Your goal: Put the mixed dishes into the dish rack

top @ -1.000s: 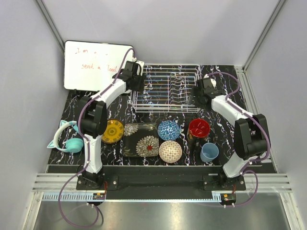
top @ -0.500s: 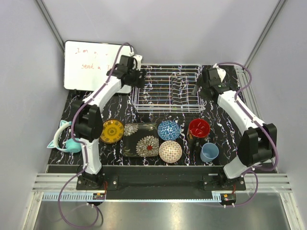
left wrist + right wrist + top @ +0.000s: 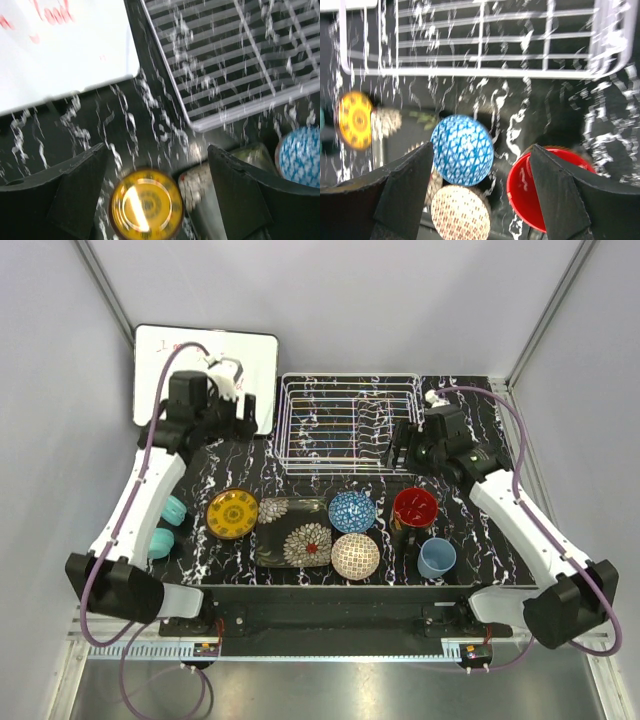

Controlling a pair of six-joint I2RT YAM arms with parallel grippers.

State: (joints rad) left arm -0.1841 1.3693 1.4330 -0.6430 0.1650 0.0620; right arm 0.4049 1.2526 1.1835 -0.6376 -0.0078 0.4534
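Observation:
The white wire dish rack (image 3: 345, 425) stands empty at the back middle. In front of it lie the yellow round plate (image 3: 232, 513), the dark floral plate (image 3: 293, 532), the blue bowl (image 3: 352, 511), the beige bowl (image 3: 355, 556), the black mug with red inside (image 3: 414, 508) and the light-blue cup (image 3: 437, 558). My left gripper (image 3: 243, 415) is open and empty, left of the rack; its view shows the yellow plate (image 3: 146, 205) below the gripper (image 3: 156, 150). My right gripper (image 3: 400, 447) is open and empty at the rack's front right; under it (image 3: 481, 148) are the blue bowl (image 3: 462, 150) and the mug (image 3: 540, 185).
A white whiteboard (image 3: 205, 375) with red writing leans at the back left, just behind my left gripper. Teal headphones (image 3: 165, 525) lie at the left edge, partly hidden by the left arm. Grey walls close in both sides and the back.
The left arm has drawn back from the rack's side. The left gripper swung left toward the whiteboard; the right gripper rose, by the rack's front right corner. The dishes have not moved.

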